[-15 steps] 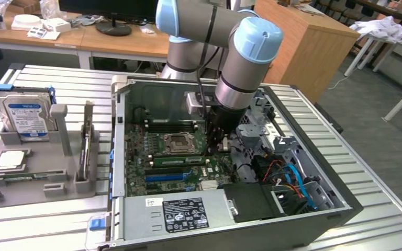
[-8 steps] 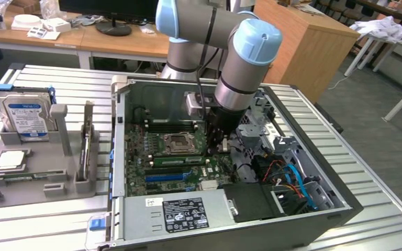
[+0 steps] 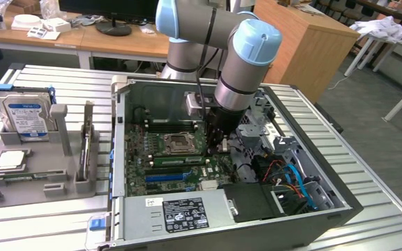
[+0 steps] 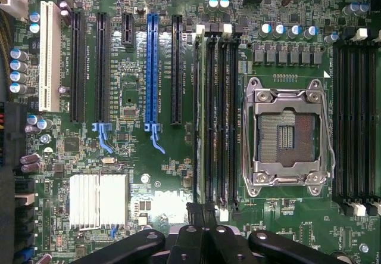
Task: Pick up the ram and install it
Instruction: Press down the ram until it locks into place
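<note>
The ram (image 4: 202, 118) is a thin green stick standing on edge in the memory slot nearest the expansion slots, beside the empty CPU socket (image 4: 289, 134). In the exterior view the ram (image 3: 176, 160) is a green strip just below that socket (image 3: 178, 143). My gripper (image 4: 199, 215) is shut, its dark fingertips pressed together right over one end of the stick. I cannot tell whether they touch it. In the exterior view my gripper (image 3: 219, 149) reaches down into the open PC case (image 3: 313, 219), just above the motherboard.
The other memory slots (image 4: 223, 118) beside the ram look empty, as does a second bank (image 4: 354, 118). A silver heatsink (image 4: 98, 199) sits near the fingers. Left of the case, a grey fixture (image 3: 40, 178) holds a blue-labelled hard drive (image 3: 25, 115) and a square CPU chip (image 3: 11, 159).
</note>
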`<control>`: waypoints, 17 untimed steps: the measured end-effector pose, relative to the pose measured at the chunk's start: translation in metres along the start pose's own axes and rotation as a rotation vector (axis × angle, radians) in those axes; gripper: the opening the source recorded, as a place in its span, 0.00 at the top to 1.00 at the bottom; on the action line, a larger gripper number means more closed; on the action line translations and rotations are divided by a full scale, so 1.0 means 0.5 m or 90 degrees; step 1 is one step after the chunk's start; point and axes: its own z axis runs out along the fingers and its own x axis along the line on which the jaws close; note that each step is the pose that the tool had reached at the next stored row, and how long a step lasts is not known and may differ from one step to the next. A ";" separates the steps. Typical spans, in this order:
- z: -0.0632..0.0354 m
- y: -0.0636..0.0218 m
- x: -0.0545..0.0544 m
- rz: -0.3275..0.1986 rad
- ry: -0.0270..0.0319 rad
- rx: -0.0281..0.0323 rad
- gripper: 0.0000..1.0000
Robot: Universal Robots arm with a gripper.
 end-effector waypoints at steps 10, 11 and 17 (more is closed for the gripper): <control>0.000 0.000 -0.002 0.000 0.0001 0.0000 0.89; 0.000 0.000 -0.002 0.000 0.0001 0.0000 0.89; 0.005 0.000 -0.002 0.000 0.0002 0.0000 0.89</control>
